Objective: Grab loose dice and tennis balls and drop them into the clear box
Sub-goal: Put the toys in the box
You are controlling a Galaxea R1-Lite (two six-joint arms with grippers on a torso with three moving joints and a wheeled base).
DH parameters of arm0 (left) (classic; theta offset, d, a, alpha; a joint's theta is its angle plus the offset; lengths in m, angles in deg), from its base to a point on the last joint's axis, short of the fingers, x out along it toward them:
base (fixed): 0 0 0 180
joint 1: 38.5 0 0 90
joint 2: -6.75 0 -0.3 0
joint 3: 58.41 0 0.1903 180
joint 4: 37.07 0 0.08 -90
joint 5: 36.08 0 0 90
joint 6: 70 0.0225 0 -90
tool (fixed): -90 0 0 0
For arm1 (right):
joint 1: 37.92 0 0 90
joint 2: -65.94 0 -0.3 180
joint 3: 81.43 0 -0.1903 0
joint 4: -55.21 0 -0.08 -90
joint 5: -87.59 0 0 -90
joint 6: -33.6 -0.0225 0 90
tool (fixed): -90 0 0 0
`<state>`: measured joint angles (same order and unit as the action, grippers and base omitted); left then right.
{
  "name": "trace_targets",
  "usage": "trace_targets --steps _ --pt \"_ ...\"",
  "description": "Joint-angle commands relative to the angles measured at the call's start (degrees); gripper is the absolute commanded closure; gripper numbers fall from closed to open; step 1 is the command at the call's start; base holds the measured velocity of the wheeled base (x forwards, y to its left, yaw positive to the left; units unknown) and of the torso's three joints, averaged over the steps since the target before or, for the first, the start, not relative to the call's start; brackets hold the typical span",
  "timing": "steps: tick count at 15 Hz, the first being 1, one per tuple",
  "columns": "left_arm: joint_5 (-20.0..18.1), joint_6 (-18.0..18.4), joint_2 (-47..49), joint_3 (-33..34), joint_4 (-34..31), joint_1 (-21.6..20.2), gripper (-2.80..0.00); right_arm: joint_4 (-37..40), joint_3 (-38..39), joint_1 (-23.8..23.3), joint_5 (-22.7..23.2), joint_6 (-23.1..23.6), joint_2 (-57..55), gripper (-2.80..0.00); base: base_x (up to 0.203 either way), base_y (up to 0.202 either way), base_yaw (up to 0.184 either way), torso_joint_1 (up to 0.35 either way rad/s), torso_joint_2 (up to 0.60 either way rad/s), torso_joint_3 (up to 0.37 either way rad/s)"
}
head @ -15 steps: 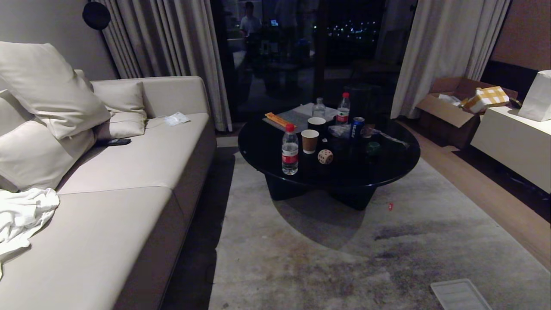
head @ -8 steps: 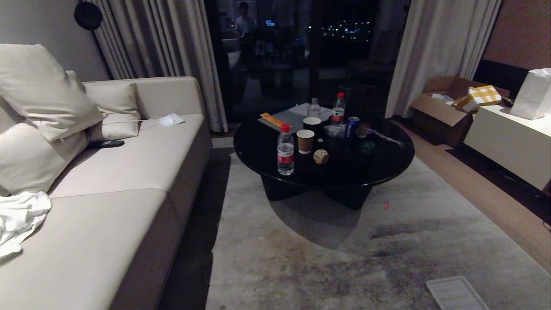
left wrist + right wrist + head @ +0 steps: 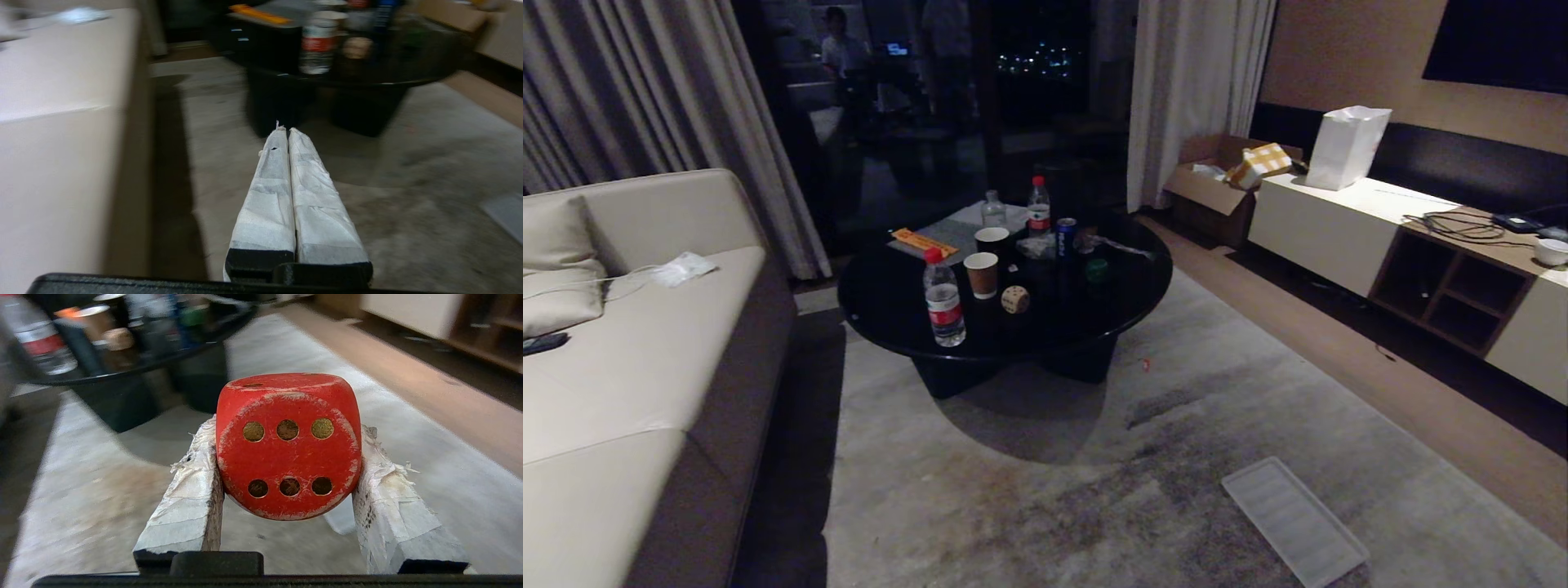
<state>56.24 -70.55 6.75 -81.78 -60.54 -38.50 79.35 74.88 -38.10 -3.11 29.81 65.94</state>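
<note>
My right gripper (image 3: 288, 430) is shut on a worn red die (image 3: 288, 457), six pips facing the camera, held above the grey rug. A beige die (image 3: 1015, 299) sits on the round black coffee table (image 3: 890, 314), beside a brown paper cup. A dark green die (image 3: 1097, 269) rests further right on the same table. The left gripper (image 3: 284, 130) is shut and empty, high above the rug and pointing toward the table. Neither arm shows in the head view. The tennis balls and the clear box are out of view.
Water bottles (image 3: 943, 300), cups, a blue can (image 3: 1065, 238) and papers crowd the table. A beige sofa (image 3: 621, 367) stands left, a low white cabinet (image 3: 1339, 229) right. A flat ribbed translucent lid (image 3: 1294, 520) lies on the rug, front right.
The whole head view has swung to the right: sofa and table slid left in the picture and the white cabinet came into view. The things themselves have not moved.
</note>
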Motion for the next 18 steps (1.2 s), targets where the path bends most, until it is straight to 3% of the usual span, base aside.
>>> trace_targets --steps 1,18 --pt "0.06 0.02 0.09 0.09 0.02 0.0 0.0 0.02 -0.02 0.01 0.0 -0.08 -0.09 0.0 -0.003 0.013 -0.162 0.002 0.0 -0.002" --pt "0.06 -0.15 0.09 0.09 0.02 0.0 0.0 0.02 0.05 0.01 0.0 0.01 -0.09 0.0 0.0 0.01 -0.165 0.002 0.0 0.002"
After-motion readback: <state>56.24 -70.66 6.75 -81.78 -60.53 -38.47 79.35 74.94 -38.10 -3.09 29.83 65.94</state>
